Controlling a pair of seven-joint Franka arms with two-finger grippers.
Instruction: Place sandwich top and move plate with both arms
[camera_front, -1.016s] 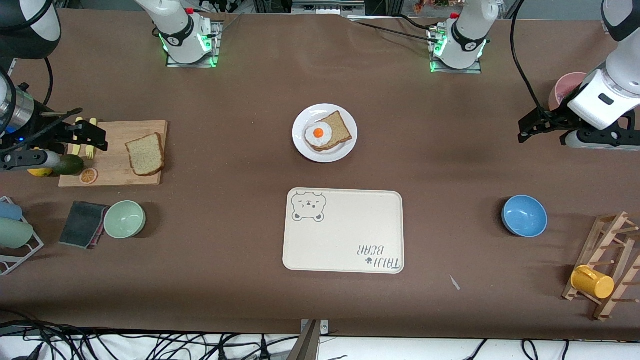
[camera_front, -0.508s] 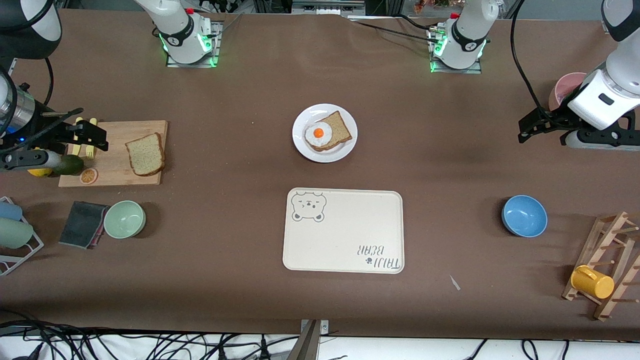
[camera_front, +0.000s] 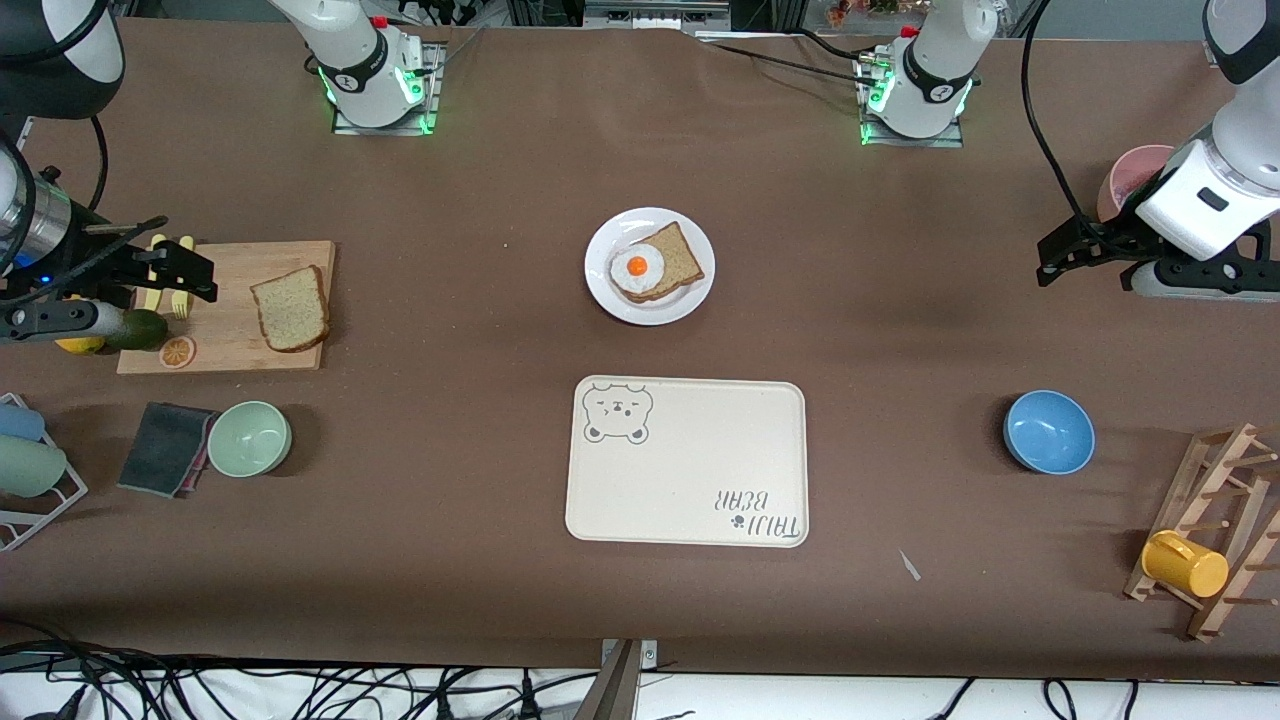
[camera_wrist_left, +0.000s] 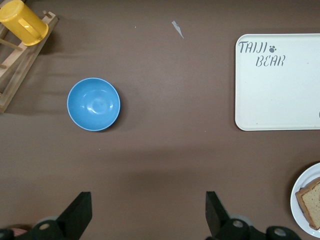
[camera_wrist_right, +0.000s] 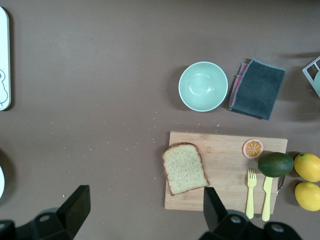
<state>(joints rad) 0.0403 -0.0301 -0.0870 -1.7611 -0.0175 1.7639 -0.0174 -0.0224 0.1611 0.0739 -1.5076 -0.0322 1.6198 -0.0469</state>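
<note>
Brown tabletop: sandwich top (camera_front: 291, 309) on cutting board (camera_front: 225, 345), both grippers' jaws spread wide, empty.

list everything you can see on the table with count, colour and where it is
sandwich top: 1, brown, on the cutting board
plate: 1, white, mid-table, holds a bread slice with a fried egg
cutting board: 1, wooden, toward the right arm's end
tray: 1, cream, nearer the front camera than the plate
green bowl: 1, pale green, beside the grey cloth
blue bowl: 1, toward the left arm's end
yellow mug: 1, on the wooden rack
lemons: 2, yellow, beside the avocado
left gripper: open, high above bare table
right gripper: open, over the cutting board's edge
</note>
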